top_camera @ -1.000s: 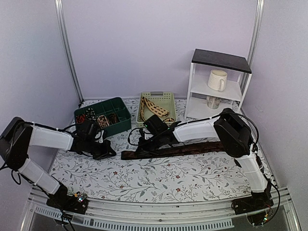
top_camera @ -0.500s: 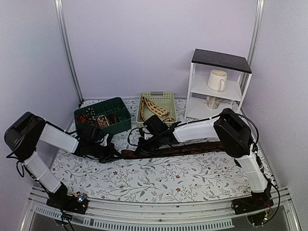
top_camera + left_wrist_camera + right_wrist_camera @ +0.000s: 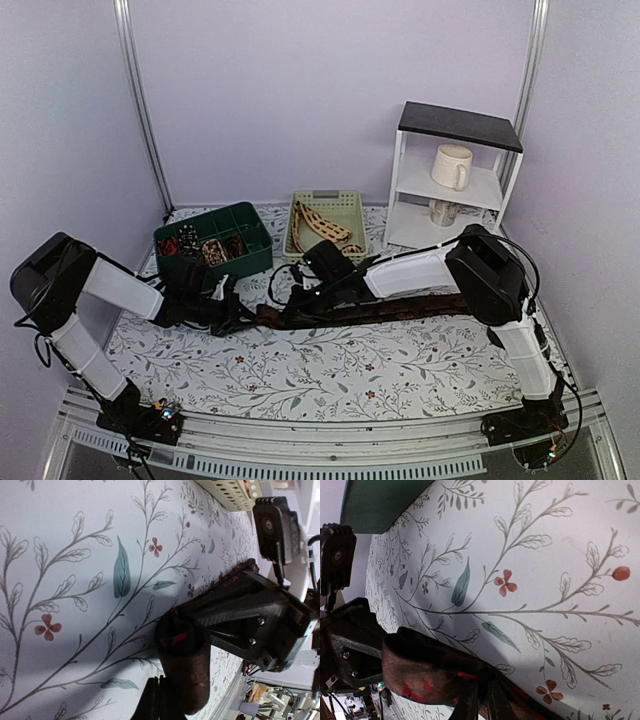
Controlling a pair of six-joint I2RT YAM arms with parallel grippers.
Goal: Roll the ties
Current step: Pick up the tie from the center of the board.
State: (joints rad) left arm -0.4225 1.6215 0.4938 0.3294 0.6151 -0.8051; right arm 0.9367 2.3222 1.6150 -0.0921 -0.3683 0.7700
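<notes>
Left gripper [image 3: 157, 703]: fingers pressed together, nothing visible between them. Dark brown tie [image 3: 400, 306], flecked with red, has 1 end folded over into a loose loop [image 3: 186, 670] that sits just beside those fingertips. The rest trails flat beyond my right gripper [image 3: 481, 704]. Right fingers nearly together; I cannot tell if they pinch fabric.

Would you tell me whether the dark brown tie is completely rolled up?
No, most of the dark brown tie lies stretched flat across the floral table.
</notes>
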